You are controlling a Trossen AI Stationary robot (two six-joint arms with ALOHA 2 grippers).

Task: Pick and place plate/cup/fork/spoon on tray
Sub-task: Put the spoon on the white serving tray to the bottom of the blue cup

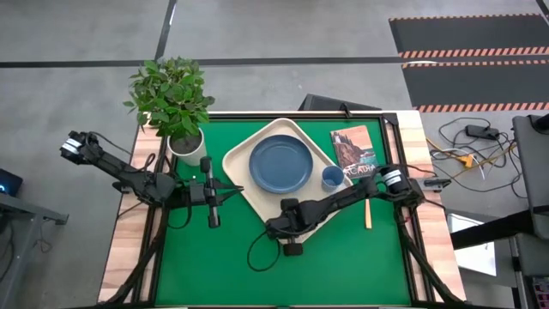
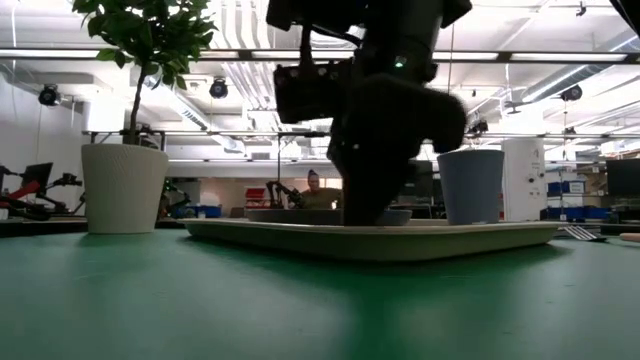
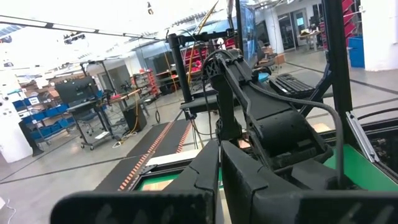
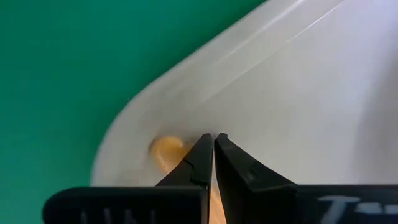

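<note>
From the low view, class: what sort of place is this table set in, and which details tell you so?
Probably a robotics lab or workshop: exposed ceiling pipes and lights, shelves and equipment racks beyond the table, and hazard-striped floor mats beside it.

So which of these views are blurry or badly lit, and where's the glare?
Low view: the right arm's end effector is a dark backlit blur against bright ceiling lights, with the tabletop soft up close. Right wrist view: the tray is blurred, with pale glare streaks along its rim. High view: even light, sharp plate.
</note>
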